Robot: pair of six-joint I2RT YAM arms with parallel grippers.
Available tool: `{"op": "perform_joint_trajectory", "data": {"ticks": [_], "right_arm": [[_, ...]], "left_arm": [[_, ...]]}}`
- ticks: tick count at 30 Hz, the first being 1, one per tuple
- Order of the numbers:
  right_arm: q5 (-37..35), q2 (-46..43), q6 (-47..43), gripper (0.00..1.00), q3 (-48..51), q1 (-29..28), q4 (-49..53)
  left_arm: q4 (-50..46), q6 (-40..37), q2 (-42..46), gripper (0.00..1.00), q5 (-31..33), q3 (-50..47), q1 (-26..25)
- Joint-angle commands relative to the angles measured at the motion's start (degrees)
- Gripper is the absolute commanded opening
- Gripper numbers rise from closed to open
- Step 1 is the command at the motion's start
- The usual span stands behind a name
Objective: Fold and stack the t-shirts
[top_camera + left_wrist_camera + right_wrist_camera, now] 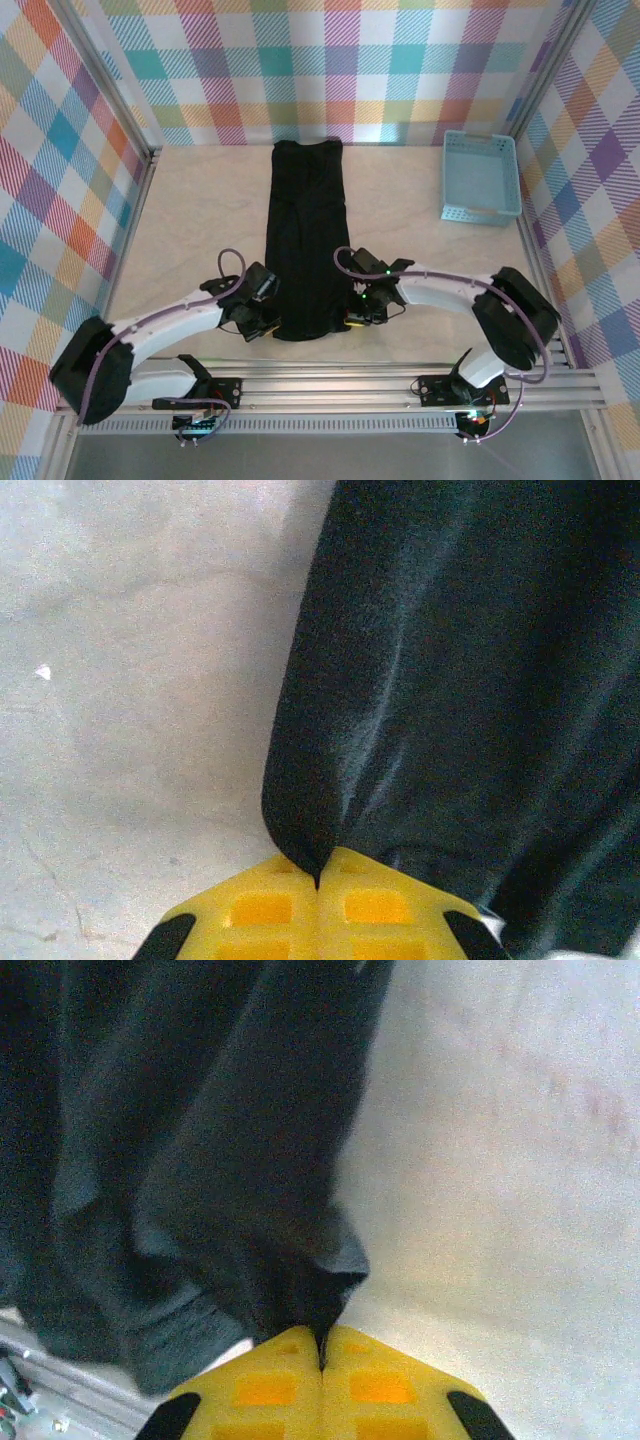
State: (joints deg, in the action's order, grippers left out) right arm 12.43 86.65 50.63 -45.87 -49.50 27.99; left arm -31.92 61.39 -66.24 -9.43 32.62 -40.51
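Black t-shirt (305,240) cloth is pinched at its two near corners, low centre of frame, with the left gripper (318,875) and right gripper (321,1345) both clamped on it. The narrow strip runs toward the top edge, and the basket (480,175) sits upper right. Each bite looks thin, perhaps one layer, so lifting could slip it or undo the fold.
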Motion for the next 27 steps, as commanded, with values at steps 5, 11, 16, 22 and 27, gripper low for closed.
{"op": "perform_joint_trajectory", "data": {"ticks": [5,11,16,22,27], "right_arm": [[-3.5,-7.6,11.4,0.00,5.1,-9.6,4.2],[-6.8,-14.3,16.4,0.00,4.2,-12.7,8.7],[-7.9,-17.2,15.8,0.00,-1.9,-8.3,13.3],[-4.1,-11.4,9.5,0.00,-10.4,2.4,13.1],[0.2,-1.5,4.2,0.00,-20.3,11.1,11.8]], "left_arm": [[-6.4,2.5,10.4,0.00,-1.9,-2.9,-2.8],[-11.1,5.9,14.8,0.00,0.7,0.2,-6.6],[-16.4,5.7,15.5,0.00,7.5,8.7,-5.8],[-13.7,2.6,7.5,0.00,7.3,17.6,2.1],[-10.4,-2.4,-1.6,0.00,3.8,23.3,10.8]]}}
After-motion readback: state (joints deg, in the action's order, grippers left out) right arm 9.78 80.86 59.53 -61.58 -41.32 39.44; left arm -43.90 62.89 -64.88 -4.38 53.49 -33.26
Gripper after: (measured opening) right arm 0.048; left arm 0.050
